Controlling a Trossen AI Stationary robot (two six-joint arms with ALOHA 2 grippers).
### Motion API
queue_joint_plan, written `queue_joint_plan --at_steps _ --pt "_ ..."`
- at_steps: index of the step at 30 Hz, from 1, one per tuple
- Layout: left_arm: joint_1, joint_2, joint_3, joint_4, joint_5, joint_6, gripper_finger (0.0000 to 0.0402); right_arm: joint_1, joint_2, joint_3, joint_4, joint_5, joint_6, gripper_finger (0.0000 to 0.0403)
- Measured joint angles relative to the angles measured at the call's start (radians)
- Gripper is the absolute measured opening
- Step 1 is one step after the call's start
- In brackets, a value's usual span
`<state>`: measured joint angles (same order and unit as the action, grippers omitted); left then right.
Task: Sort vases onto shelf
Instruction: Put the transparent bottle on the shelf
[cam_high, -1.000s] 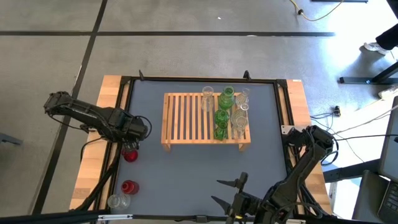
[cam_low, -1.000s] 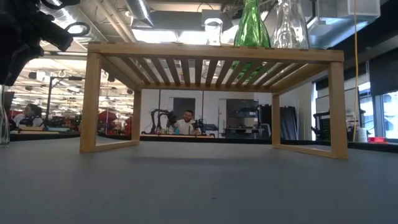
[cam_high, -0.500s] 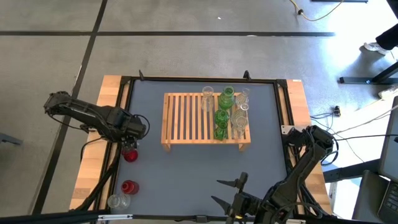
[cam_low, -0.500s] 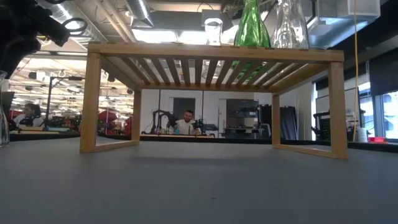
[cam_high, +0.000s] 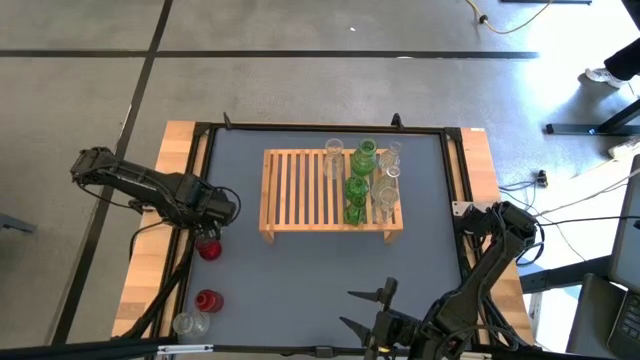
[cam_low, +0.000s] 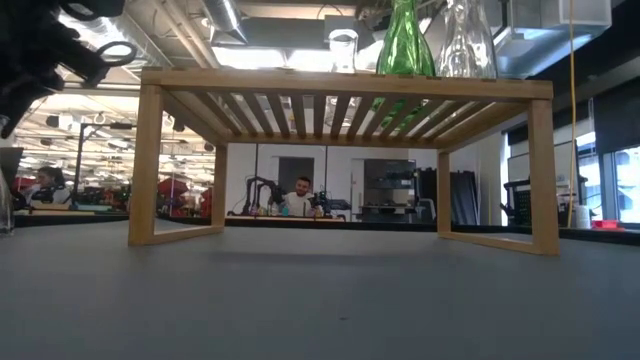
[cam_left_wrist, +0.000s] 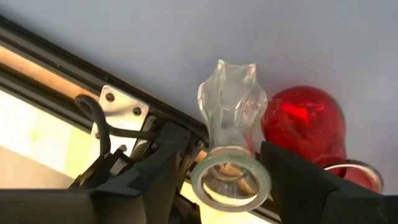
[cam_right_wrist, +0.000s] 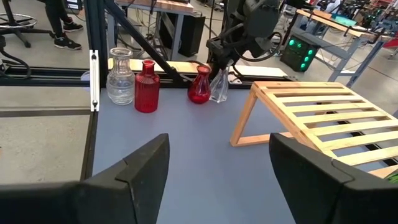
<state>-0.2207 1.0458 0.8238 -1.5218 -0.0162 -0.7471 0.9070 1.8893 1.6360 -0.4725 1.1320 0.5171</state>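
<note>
The wooden shelf (cam_high: 330, 192) stands mid-table; several green and clear vases (cam_high: 362, 180) stand on its right part. My left gripper (cam_high: 213, 217) is at the table's left edge, shut on a small clear vase (cam_left_wrist: 231, 102) that the high view hides under it. A round red vase (cam_left_wrist: 305, 118) stands on its base right beside that one. A ribbed red vase (cam_high: 207, 300) and a clear jar-like vase (cam_high: 190, 323) stand near the table's near-left corner. My right gripper (cam_high: 358, 310) waits open by the near edge. My left gripper holds the clear vase by its neck just under the rim (cam_left_wrist: 231, 182), one finger (cam_left_wrist: 163, 168) on either side, coming from above. The vase hangs tilted below the fingers (cam_right_wrist: 219, 86). Whether its base touches the table, I cannot tell.
The shelf's left slats (cam_high: 295, 190) are bare. A black frame rail (cam_high: 195, 190) runs along the table's left edge, close to my left gripper. People and desks show in the room beyond the far edge (cam_low: 300, 195).
My left arm has shifted a little in the low view. The vases on the table and on the shelf stand as before.
</note>
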Motion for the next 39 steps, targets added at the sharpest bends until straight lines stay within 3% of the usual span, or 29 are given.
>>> queue_joint_plan --at_steps 9,15,24,31,39 --pt "0.0 0.0 0.0 -0.006 0.006 0.007 0.0154 0.0 0.0 0.0 0.0 0.0 -0.001 0.0264" --pt "0.0 0.0 0.005 -0.005 -0.001 0.006 0.0153 0.0 0.0 0.0 0.0 0.01 -0.002 0.0264" --pt "-0.004 0.0 0.138 0.004 -0.034 0.001 0.0158 0.0 0.0 0.0 0.0 0.011 -0.002 0.0264" --pt "-0.093 0.018 0.234 0.055 -0.035 -0.035 0.0158 0.0 0.0 0.0 0.0 0.011 -0.002 0.0264" --pt "-0.262 0.144 0.334 0.119 -0.035 -0.091 0.0158 0.0 0.0 0.0 0.002 0.011 0.003 0.0264"
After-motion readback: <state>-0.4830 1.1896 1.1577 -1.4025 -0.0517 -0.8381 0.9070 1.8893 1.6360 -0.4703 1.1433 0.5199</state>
